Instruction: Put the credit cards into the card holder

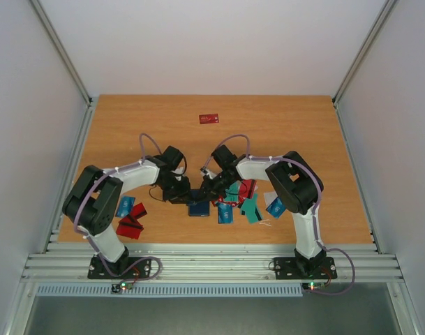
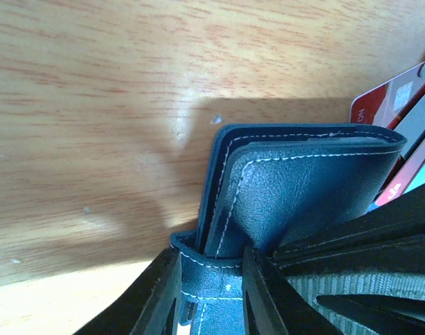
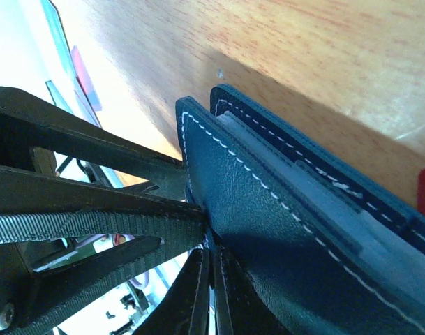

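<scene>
The dark navy card holder point(image 1: 198, 207) lies near the table's front middle, between both grippers. In the left wrist view the card holder point(image 2: 303, 188) stands partly folded, and my left gripper point(image 2: 211, 293) is partly open around its clasp tab point(image 2: 219, 276). In the right wrist view my right gripper point(image 3: 213, 293) is shut on the edge of one flap of the card holder point(image 3: 282, 209), whose grey-blue inside point(image 3: 338, 209) shows. Credit cards lie in a pile point(image 1: 241, 202) right of the holder. Others lie on the left point(image 1: 131, 218), and one red card point(image 1: 209, 118) lies far back.
The two grippers point(image 1: 179, 192) point(image 1: 212, 187) almost touch over the holder. Red and white cards point(image 2: 390, 105) lie just beyond the holder. Teal and red cards point(image 3: 65, 49) show at the right wrist view's far left. White walls enclose the table's sides and back.
</scene>
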Controlling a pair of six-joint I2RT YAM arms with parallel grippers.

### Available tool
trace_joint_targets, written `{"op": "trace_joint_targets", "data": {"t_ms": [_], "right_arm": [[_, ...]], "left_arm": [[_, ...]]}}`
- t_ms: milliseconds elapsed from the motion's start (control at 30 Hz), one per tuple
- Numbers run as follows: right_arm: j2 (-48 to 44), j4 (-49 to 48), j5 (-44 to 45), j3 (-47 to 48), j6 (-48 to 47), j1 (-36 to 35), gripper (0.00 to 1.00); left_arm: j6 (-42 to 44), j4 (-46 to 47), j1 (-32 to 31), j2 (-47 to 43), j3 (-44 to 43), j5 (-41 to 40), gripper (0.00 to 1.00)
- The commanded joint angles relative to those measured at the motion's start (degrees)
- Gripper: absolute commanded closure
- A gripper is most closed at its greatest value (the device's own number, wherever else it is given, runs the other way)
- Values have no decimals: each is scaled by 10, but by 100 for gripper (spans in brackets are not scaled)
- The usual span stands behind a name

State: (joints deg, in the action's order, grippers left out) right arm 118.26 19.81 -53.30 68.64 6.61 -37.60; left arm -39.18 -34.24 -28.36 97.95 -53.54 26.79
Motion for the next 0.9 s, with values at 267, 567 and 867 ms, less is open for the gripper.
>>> {"op": "trace_joint_targets", "data": {"t_ms": [267,567,867], "right_arm": [[16,82,55,23,-41,-7,99],[20,103,58,35,-42,-7,99],[15,148,65,77,-46,-7,99]], "left_arm": [[43,-29,-11,17,-60,-58,59],[111,-98,-11,59,-124,-86,56],[165,-126,-27,102,-131,-101,68]]}}
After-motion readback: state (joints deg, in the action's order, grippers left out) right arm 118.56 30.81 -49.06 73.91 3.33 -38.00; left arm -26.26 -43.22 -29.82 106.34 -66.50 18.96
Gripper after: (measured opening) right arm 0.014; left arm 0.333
